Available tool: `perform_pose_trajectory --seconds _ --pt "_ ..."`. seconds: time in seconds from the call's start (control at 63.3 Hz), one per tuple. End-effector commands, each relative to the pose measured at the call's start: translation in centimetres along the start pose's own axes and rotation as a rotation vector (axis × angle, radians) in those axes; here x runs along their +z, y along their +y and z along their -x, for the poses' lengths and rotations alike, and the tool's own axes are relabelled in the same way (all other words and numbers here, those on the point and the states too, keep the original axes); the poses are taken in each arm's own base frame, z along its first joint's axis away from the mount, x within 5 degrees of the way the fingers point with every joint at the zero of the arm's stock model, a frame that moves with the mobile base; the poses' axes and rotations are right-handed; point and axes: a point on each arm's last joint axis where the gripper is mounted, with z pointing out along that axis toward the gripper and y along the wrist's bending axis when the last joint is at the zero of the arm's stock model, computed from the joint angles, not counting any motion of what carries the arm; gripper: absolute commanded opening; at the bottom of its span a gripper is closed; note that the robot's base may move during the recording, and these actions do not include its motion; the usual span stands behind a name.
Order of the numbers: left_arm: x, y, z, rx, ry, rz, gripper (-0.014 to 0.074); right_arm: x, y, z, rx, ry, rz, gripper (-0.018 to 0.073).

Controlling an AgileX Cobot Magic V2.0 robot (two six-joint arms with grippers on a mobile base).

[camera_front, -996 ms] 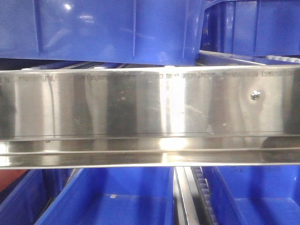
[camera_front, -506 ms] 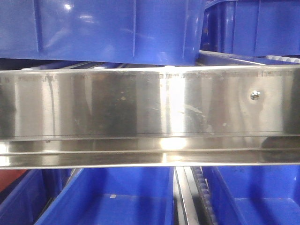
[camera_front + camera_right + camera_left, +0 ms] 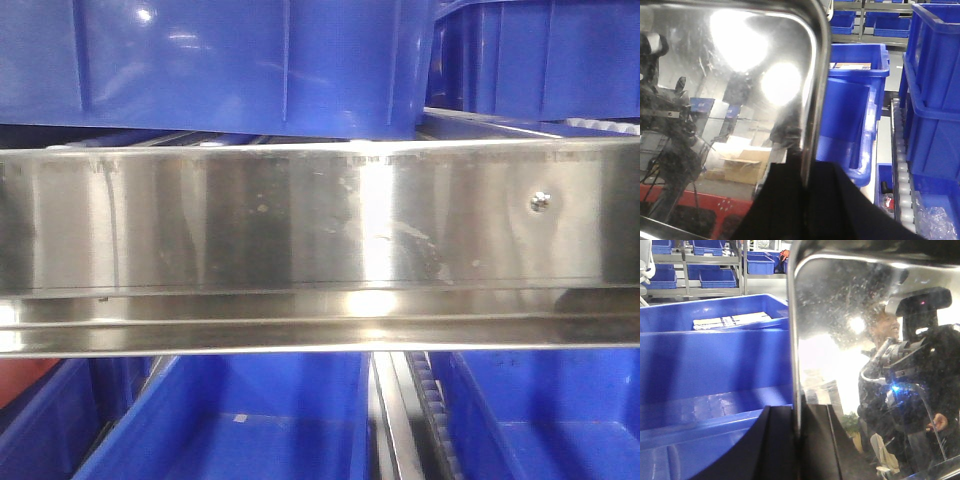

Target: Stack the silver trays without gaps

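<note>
Steel rail (image 3: 320, 230) blocks the front view; left hand (image 3: 796, 427) and right hand (image 3: 807, 187) pinch the silver tray (image 3: 840, 315) beside blue bins (image 3: 715, 365).

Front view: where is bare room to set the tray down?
Below the steel rail, the centre blue bin shows bare floor for the silver tray, and so does the right bin beyond the roller track. Above the rail the upper bins crowd together.

Front view: steel rail (image 3: 300, 230), 1; screw (image 3: 541, 201), 1; blue bins (image 3: 240, 60), 2 above the rail, at least 3 below. Left wrist view: silver tray (image 3: 840, 315), 1. Right wrist view: silver tray (image 3: 730, 110), 1. Same tray or two: cannot tell.
</note>
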Motion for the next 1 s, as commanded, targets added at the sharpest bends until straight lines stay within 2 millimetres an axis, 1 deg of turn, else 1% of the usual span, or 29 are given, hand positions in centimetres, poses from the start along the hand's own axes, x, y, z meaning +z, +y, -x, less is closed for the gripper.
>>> perform_pose_trajectory --seconds 0.0,0.98 --pt "-0.54 -0.61 1.08 -0.043 -0.080 -0.042 -0.0017 -0.20 0.92 0.90 -0.005 -0.089 0.087 -0.0069" --pt "-0.54 -0.61 1.08 -0.043 -0.080 -0.042 -0.0017 -0.20 0.92 0.90 -0.005 -0.089 0.087 -0.0069"
